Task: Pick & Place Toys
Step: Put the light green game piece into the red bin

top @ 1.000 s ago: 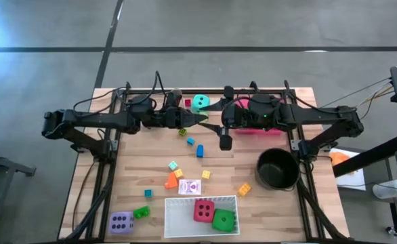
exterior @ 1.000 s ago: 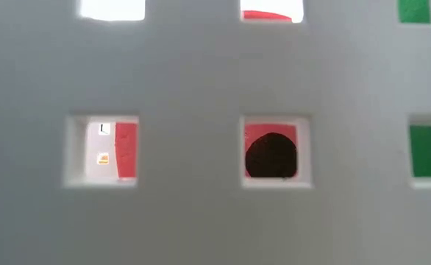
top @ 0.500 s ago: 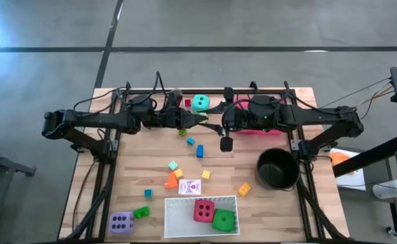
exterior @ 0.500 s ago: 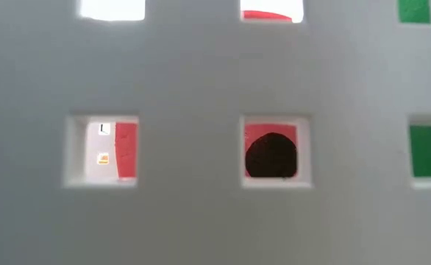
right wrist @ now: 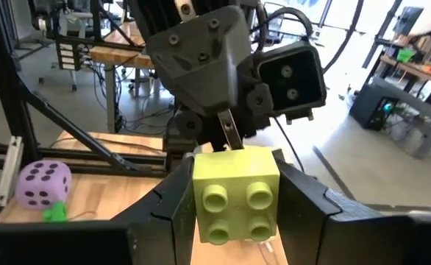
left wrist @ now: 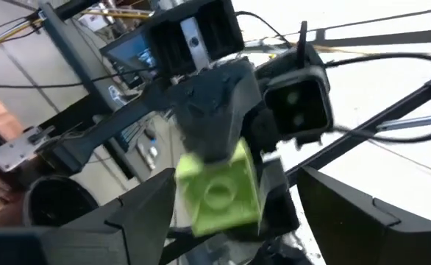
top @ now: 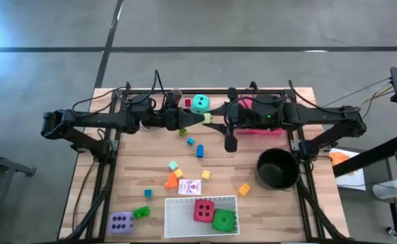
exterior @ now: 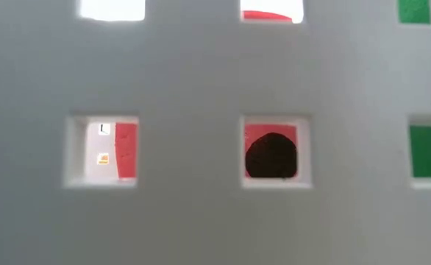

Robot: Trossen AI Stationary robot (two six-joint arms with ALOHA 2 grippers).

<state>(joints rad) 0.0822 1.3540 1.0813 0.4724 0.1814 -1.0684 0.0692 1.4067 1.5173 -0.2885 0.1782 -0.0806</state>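
A lime-green studded block hangs in the air over the table's far middle, between my two grippers, which face each other. My right gripper is shut on the block. My left gripper is open, with one finger on each side of the block. A teal die lies on the table just beyond them. The red die and the green die lie in the white tray. The purple die sits at the near left corner. My right gripper pinches the block's two opposite side walls between its two fingers, and the studded face points back at the wrist. The fingers come about level from the table's right. The block is lifted clear of the table. My left gripper: the finger on the right side of its wrist view does not touch the block, and I cannot tell whether the other finger touches it.
Small blocks and a playing card lie scattered on the table's middle. A black pot stands at the right, and a pink tray lies under the right arm. The white tray's wall fills the low view.
My right hand has shifted a little toward the table's right edge, and the lime block has gone with it, still in the air. My left arm has kept its place.
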